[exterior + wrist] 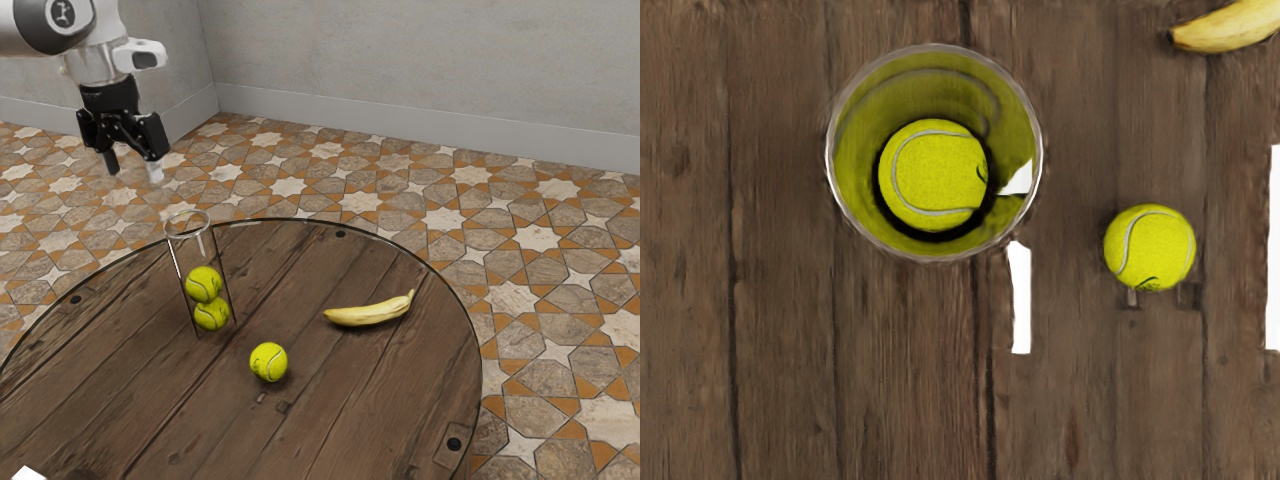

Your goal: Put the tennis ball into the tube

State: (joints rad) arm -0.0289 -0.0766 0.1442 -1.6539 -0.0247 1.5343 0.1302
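Partly cut off, banana [1228, 27] in wrist view; pincer [132, 172] apart, tube [196, 250] holding two balls [204, 284]

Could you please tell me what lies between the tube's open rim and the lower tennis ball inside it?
In the exterior view, an upper tennis ball lies between the lower ball and the rim, with open space above it.

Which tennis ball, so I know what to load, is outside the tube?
The lone ball on the tabletop; the others are stacked inside the tube.
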